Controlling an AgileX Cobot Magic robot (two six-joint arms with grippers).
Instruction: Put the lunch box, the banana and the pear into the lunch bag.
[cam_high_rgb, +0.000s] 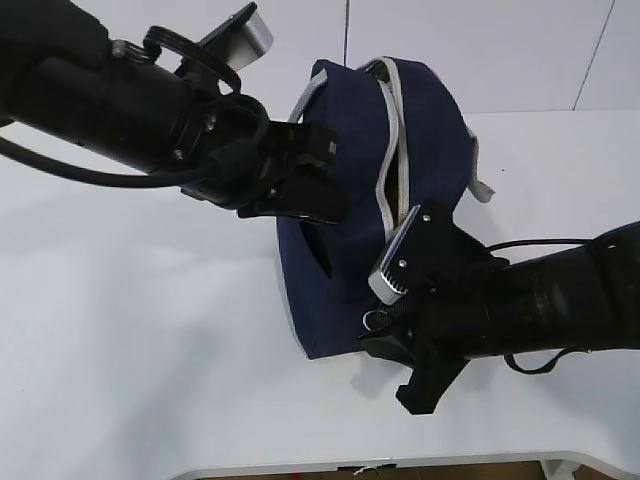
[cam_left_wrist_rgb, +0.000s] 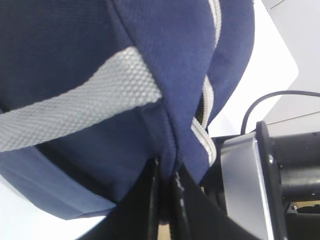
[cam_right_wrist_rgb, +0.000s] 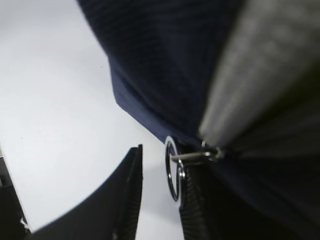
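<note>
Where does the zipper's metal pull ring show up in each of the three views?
Exterior view: the metal pull ring hangs at the lunch bag's lower front edge, beside the right gripper.
Left wrist view: not visible; only the grey zipper tape and a webbing handle.
Right wrist view: lower centre, between the two jaws.
Shared landmark: the grey zipper tape on navy fabric.
</note>
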